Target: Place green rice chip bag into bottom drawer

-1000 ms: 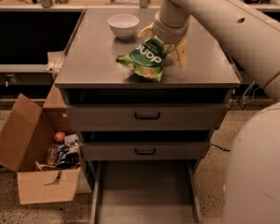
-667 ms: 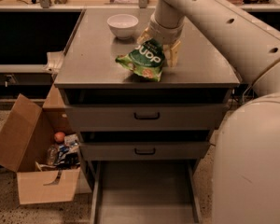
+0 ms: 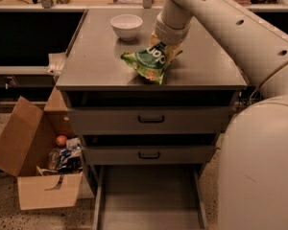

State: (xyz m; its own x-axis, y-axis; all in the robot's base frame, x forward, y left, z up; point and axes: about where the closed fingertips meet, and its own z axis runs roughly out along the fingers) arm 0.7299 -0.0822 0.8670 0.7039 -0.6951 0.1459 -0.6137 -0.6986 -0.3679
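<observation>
hand [image 3: 166, 48] is gripping the upper edge of the green rice chip bag [image 3: 151, 65] over the table [image 3: 93, 63], right of centre. The bag is hanging tilted, its low corner reaching toward the table's front edge; can't tell if it's touching. white bowl [image 3: 126, 26] is sitting behind-left, apart from the bag. upper drawers [image 3: 151, 120] are sitting closed. bottom drawer [image 3: 149, 202] is standing pulled out below, with cardboard box [image 3: 33, 176] near its left wall and robot base [image 3: 259, 176] crowding its right.

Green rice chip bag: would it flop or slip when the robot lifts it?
Probably floppy: the green rice chip bag looks crinkled where the gripper meets its far end. Likely light, being puffy. Its glossy film may slide on the smooth cabinet top.
</observation>
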